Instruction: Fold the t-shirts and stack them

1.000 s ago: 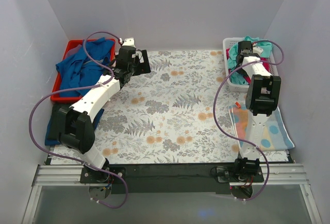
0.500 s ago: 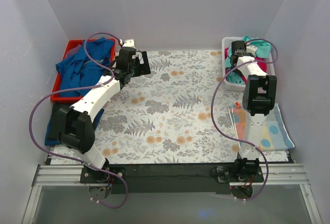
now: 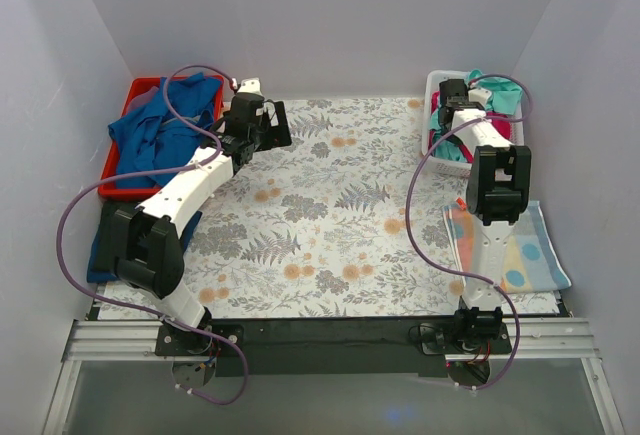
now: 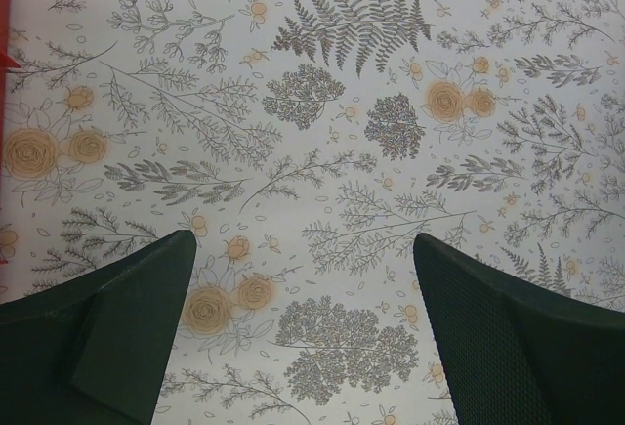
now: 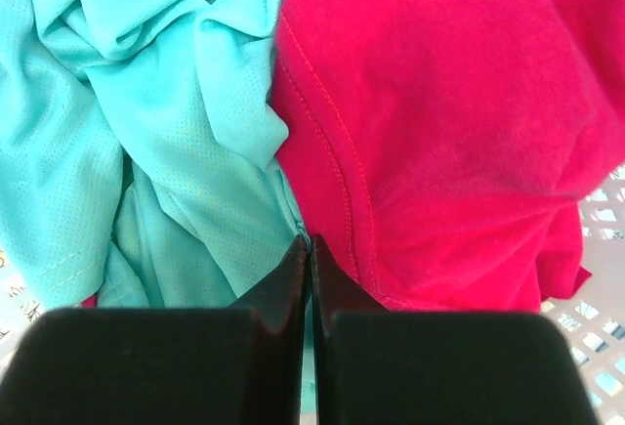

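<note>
A teal t-shirt (image 5: 146,103) and a crimson-pink t-shirt (image 5: 459,103) lie crumpled together in the white basket (image 3: 446,164) at the back right. My right gripper (image 5: 310,241) is down in that basket, shut right at the seam where the two shirts meet. A sliver of teal cloth shows in the slit between its fingers. In the top view the right gripper (image 3: 447,96) sits at the basket's left side beside the teal t-shirt (image 3: 497,95). My left gripper (image 4: 303,239) hovers open over the flowered table cover with nothing between its fingers (image 4: 117,318).
A red bin (image 3: 122,183) at the back left holds crumpled blue shirts (image 3: 150,135). A dark blue folded cloth (image 3: 100,245) lies at the left edge. A spotted patchwork cloth (image 3: 520,245) lies at the front right. White walls enclose the table.
My right gripper has moved left, and its jaws have gone from half open to shut. The left arm has stayed still.
</note>
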You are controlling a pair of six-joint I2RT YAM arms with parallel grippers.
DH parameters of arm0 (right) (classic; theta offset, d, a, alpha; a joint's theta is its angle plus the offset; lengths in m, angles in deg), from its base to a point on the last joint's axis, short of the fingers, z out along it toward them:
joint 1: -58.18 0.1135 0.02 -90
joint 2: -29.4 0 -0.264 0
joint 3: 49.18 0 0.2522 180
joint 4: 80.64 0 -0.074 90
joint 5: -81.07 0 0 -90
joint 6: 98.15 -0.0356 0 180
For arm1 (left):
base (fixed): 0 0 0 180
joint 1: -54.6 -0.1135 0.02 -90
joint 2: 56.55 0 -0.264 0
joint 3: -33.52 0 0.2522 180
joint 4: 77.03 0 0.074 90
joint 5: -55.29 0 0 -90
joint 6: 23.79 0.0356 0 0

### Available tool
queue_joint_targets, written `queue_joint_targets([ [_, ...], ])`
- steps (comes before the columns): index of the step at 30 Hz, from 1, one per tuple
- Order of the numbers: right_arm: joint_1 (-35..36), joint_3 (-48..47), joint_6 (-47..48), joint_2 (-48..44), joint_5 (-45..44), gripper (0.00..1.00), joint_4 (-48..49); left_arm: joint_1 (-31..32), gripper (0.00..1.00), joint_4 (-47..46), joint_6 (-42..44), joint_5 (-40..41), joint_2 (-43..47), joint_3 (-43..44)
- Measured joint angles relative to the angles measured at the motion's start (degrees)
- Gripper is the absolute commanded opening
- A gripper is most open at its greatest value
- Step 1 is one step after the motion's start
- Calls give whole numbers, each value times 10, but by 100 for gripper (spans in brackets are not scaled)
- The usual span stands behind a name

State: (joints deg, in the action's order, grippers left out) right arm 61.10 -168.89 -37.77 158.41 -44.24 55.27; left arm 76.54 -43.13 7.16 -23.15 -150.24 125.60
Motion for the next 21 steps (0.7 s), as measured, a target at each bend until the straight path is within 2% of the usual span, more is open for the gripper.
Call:
queue_joint_targets([
  [16,61,0,-34,-83,-132,1,-16,-1,93,0,-3,-9,0,0],
  [17,61,0,-34,-85,-136,5,-16,-1,93,0,-4,-9,0,0],
  [18,61,0,-35,-85,-140,12,-16,-1,93,0,-4,-10,0,0],
  [19,61,0,-35,-86,-142,26,-16,-1,93,0,-4,-11,0,-1],
  [21,61,0,-37,-86,-143,37,-17,-1,93,0,-4,-12,0,-1],
])
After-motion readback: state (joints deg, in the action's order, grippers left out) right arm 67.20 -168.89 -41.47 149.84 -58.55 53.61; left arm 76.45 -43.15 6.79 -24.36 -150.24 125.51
